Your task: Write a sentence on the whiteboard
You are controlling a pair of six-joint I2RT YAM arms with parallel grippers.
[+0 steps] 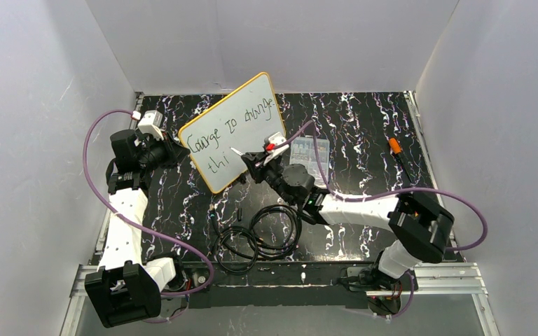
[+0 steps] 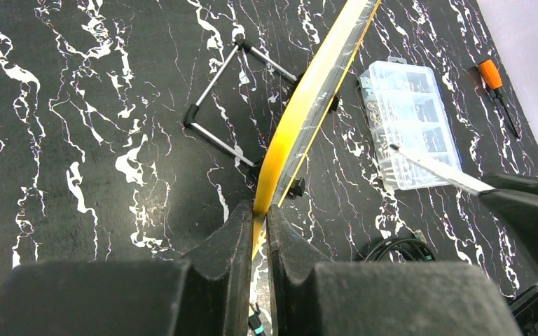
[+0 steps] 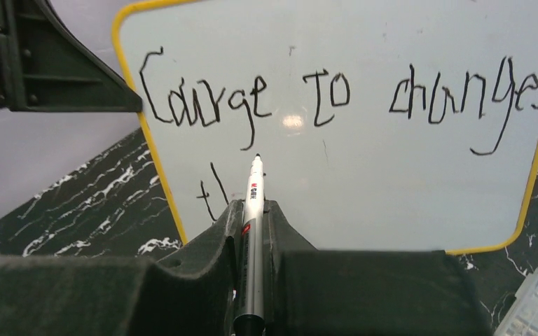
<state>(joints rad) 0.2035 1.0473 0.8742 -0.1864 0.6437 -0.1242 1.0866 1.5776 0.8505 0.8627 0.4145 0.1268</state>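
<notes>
The whiteboard (image 1: 252,94), white with a yellow rim, stands tilted upright at the back middle of the table. My left gripper (image 1: 175,150) is shut on its left rim; in the left wrist view the yellow edge (image 2: 308,98) runs up from between the gripper's (image 2: 259,210) closed jaws. The sentence (image 3: 336,91) reads "Courage to change", with "thi" (image 3: 210,192) starting a second line. My right gripper (image 3: 253,204) is shut on a silver marker (image 3: 254,185). Its tip points at the board just right of "thi"; I cannot tell whether it touches.
A clear plastic parts box (image 1: 309,150) lies right of the board, and an orange-handled screwdriver (image 1: 397,150) lies further right. Coiled black cables (image 1: 256,234) lie near the front. A wire stand (image 2: 224,98) sits behind the board. White walls enclose the table.
</notes>
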